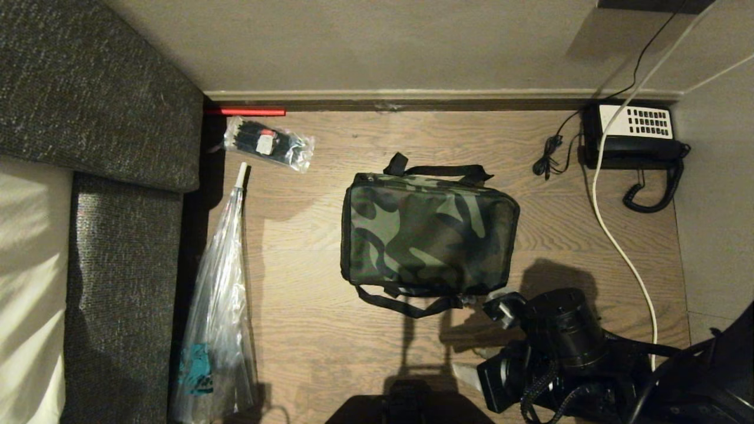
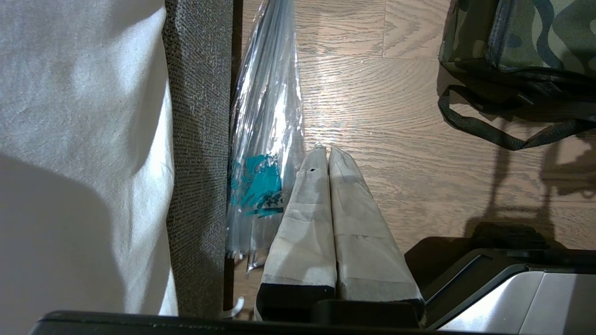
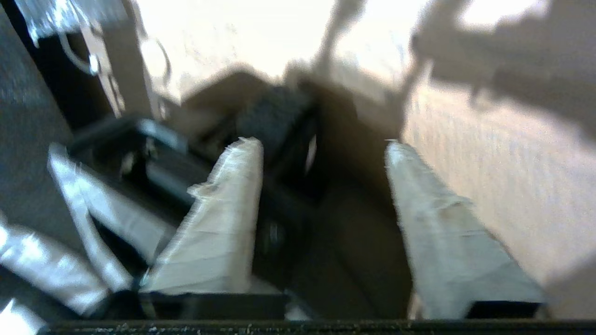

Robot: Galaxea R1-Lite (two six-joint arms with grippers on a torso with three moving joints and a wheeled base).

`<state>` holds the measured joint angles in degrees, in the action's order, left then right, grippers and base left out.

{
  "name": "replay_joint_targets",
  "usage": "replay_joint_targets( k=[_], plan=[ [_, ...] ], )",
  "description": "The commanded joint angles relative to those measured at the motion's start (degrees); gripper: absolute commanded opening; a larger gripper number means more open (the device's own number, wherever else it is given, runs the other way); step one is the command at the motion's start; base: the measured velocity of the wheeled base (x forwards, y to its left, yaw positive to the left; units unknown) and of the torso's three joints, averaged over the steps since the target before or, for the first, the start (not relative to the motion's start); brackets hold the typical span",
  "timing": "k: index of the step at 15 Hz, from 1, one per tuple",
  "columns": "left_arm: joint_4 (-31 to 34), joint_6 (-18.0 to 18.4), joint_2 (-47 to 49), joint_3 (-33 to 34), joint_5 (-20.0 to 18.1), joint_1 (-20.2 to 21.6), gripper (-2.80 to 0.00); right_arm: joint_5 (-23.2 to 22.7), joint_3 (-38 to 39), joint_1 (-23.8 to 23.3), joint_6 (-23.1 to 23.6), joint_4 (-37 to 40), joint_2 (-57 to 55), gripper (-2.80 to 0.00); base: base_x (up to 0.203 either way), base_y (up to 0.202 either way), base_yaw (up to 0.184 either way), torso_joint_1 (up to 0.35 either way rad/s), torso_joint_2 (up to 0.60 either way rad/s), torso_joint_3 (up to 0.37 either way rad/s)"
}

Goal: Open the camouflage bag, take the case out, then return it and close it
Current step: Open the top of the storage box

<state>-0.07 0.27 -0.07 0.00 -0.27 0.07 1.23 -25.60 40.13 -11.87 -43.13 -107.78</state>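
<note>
The camouflage bag lies shut on the wood floor in the middle of the head view, one black strap handle at its far side and one at its near side. A corner of the bag also shows in the left wrist view. The case is out of view. My right arm is at the lower right, just off the bag's near right corner. My right gripper is open with nothing between its taped fingers, and it touches nothing. My left gripper is shut and empty, held high beside the grey upholstery.
A clear plastic-wrapped umbrella lies along the grey upholstered furniture on the left. A small clear bag of black items sits at the back left. A desk telephone and a white cable are on the right.
</note>
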Motion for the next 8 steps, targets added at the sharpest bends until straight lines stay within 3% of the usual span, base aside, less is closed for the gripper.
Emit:
replay_joint_targets(
  k=[1, 5, 8],
  plan=[
    [0.0, 0.0, 0.1, 0.1, 0.0, 0.0, -2.80, 0.0, 0.4, 0.2, 1.8, -7.1, -5.4, 0.00, 0.000, 0.000, 0.000, 0.000, 0.00, 0.000],
    [0.0, 0.0, 0.1, 0.1, 0.0, 0.0, -2.80, 0.0, 1.1, -1.4, 4.4, -17.2, -11.7, 0.00, 0.000, 0.000, 0.000, 0.000, 0.00, 0.000],
    [0.0, 0.0, 0.1, 0.1, 0.0, 0.0, -2.80, 0.5, 0.8, -4.2, 9.0, -18.5, -14.5, 0.00, 0.000, 0.000, 0.000, 0.000, 0.00, 0.000]
  ],
)
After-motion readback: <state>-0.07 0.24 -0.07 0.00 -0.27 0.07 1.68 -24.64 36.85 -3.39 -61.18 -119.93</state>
